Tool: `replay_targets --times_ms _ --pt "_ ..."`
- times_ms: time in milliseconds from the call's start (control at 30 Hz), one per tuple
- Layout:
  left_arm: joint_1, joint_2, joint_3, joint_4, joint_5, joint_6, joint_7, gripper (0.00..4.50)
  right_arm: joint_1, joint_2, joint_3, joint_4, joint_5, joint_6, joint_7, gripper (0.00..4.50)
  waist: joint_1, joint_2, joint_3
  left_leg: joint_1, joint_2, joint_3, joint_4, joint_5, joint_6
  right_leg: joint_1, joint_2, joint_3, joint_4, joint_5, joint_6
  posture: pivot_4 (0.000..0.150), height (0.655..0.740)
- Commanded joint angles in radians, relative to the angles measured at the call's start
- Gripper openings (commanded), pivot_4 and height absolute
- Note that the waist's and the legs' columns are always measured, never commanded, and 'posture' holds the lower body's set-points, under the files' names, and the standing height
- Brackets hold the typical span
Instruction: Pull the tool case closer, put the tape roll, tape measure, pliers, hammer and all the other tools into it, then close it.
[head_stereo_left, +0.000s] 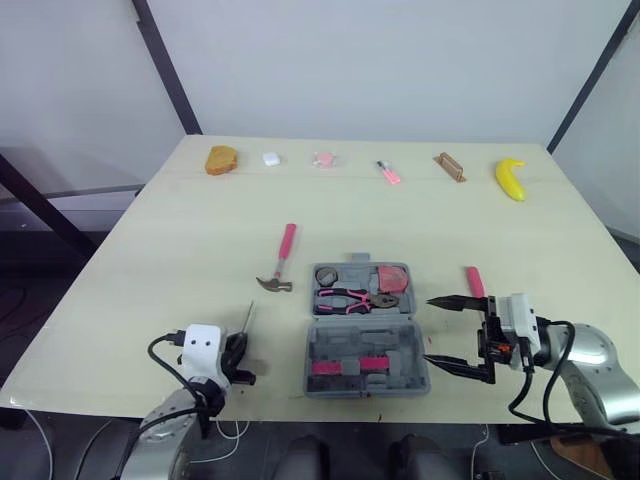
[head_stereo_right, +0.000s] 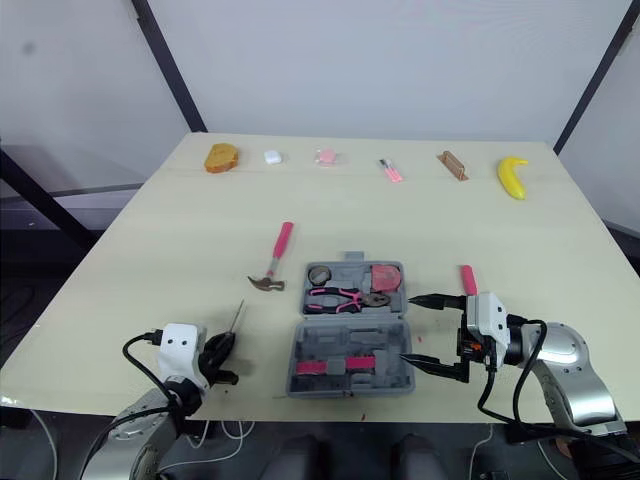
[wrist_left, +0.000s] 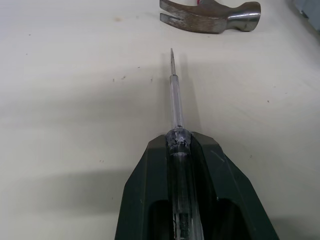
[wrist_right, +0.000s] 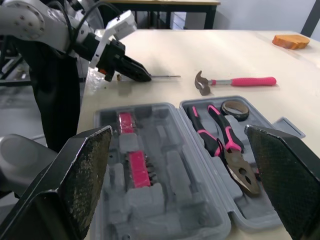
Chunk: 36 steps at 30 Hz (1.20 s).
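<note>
Matt plastic, worn steel and a pale, speckled surface.

The surface (head_stereo_left: 180, 230) looks like light wood-effect laminate, smooth and matt, with tiny dark specks. The tool case (head_stereo_left: 365, 362) is grey moulded plastic with a dull finish and pink plastic inserts. The pliers (head_stereo_left: 350, 298) have pink-and-black grips that look rubbery, and a dark, tarnished metal head. The hammer (wrist_left: 212, 15) has a bare steel head, scuffed on the claw and shinier at the striking end. The screwdriver (wrist_left: 175, 95) has a thin metal shaft and a clear, glossy plastic handle. The left gripper (wrist_left: 178, 142) has smooth dark plastic fingers with fine scratches. The right gripper (head_stereo_left: 430, 330) has black pads (wrist_right: 82, 175) with a rough, grainy texture.
</note>
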Motion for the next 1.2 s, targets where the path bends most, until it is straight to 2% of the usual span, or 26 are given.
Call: replay_targets --times_ms 33,367,600,700,833,1067,1200 --pt "0.002 0.018 0.010 0.004 0.006 -0.034 -0.024 0.10 -0.008 -0.001 -0.001 -0.044 0.048 0.015 0.030 4.50 0.000 0.000 0.000 0.000 0.000 0.000 0.000 0.000 0.000 0.000 0.000 0.000 0.000 0.000 0.000 0.150 0.7400" --pt "-0.027 0.115 0.011 -0.018 -0.013 -0.097 -0.150 0.10 0.011 -0.027 -0.015 -0.068 0.077 0.054 0.067 4.50 0.000 0.000 0.000 0.000 0.000 0.000 0.000 0.000 0.000 0.000 0.000 0.000 0.000 0.000 0.000 0.150 0.7400" --pt "-0.123 0.275 -0.002 -0.052 -0.058 -0.075 -0.338 0.10 0.036 -0.048 -0.053 -0.055 0.068 0.038 0.061 4.50 0.002 0.000 0.000 0.000 0.000 0.000 0.000 0.000 0.000 0.000 0.000 -0.001 0.000 0.000 0.000 0.150 0.7400" --pt "-0.203 0.363 -0.070 -0.043 -0.039 -0.066 -0.449 0.10 0.045 -0.044 -0.067 -0.057 0.078 0.045 0.053 4.50 0.003 0.000 0.000 -0.001 0.000 -0.001 0.000 0.000 0.000 0.000 0.001 -0.002 0.000 0.000 0.000 0.150 0.7400" --pt "-0.343 0.417 -0.171 0.002 -0.031 -0.045 -0.560 0.10 0.050 -0.027 -0.072 -0.061 0.086 0.048 0.031 4.50 0.000 0.000 0.000 -0.001 0.000 0.000 0.000 0.000 0.000 0.000 0.001 -0.001 0.000 0.000 0.000 0.150 0.7400" --pt "-0.566 0.424 -0.344 0.060 -0.054 0.003 -0.773 0.10 0.069 -0.029 -0.088 -0.056 0.068 0.027 0.004 4.50 0.000 0.000 0.000 -0.001 -0.001 0.001 0.000 0.000 0.000 0.000 0.002 -0.001 0.000 0.000 0.000 0.150 0.7400" --pt "-0.655 0.412 -0.456 0.115 0.058 -0.028 -0.794 0.10 0.083 -0.023 -0.088 -0.062 0.051 0.014 -0.013 4.50 -0.001 0.000 0.000 -0.001 0.000 0.003 0.000 0.000 0.000 0.000 0.004 -0.001 0.000 0.000 0.000 0.150 0.7400"
